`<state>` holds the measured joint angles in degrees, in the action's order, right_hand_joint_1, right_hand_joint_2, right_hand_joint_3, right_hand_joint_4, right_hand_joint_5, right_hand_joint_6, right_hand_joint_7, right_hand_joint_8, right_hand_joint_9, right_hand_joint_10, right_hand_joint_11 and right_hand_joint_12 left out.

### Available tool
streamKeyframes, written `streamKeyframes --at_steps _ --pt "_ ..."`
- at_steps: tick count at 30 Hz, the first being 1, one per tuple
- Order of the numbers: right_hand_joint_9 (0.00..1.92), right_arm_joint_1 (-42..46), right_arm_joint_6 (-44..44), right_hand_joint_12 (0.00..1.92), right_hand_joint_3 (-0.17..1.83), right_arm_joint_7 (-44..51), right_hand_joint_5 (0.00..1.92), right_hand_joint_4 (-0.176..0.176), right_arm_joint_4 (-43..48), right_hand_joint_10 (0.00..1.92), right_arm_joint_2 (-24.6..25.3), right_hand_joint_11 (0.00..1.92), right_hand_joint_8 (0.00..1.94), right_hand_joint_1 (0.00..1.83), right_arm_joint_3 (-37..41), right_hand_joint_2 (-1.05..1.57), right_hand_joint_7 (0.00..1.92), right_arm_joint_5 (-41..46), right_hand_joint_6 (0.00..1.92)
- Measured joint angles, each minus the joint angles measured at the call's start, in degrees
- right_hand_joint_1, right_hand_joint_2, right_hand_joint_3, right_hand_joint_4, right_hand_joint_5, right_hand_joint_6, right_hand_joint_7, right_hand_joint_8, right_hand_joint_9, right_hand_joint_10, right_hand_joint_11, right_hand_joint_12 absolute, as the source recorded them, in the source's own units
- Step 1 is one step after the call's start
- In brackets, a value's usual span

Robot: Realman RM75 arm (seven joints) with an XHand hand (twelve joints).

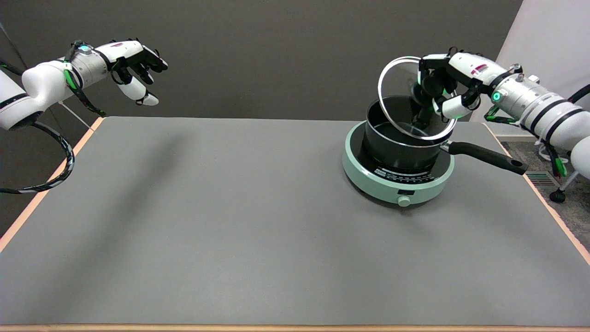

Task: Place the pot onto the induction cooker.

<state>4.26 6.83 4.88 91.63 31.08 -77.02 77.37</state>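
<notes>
Right hand [445, 94] raised, fingers closed around a glass lid [405, 92]

A black pot [398, 145] sat on the mint-green induction cooker [397, 177] at the right side of the grey table [207, 221], its long black handle [488, 157] pointing right, out past the cooker's edge. The cooker's knob [404, 201] faced the near side. The right hand [445, 94] gripped the knob of a glass lid [400, 99], holding it steeply tilted above the pot; whether its lower rim touched the pot could not be told. A green light [496, 97] glowed on the right wrist. The left hand [136, 62] hung in the air at the upper left, fingers loosely curled, holding nothing
</notes>
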Motion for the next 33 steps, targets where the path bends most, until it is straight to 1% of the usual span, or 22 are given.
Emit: streamKeyframes --at_steps 16,33 --pt "0.77 0.61 2.59 1.92 1.08 -0.83 0.44 0.174 2.39 1.92 -4.55 0.53 1.81 1.34 0.03 0.78 0.76 0.27 1.73" --pt "0.77 6.27 3.59 1.92 1.07 -2.38 0.44 0.175 3.66 1.92 -7.18 0.53 1.81 1.34 3.03 0.78 0.76 0.47 1.73"
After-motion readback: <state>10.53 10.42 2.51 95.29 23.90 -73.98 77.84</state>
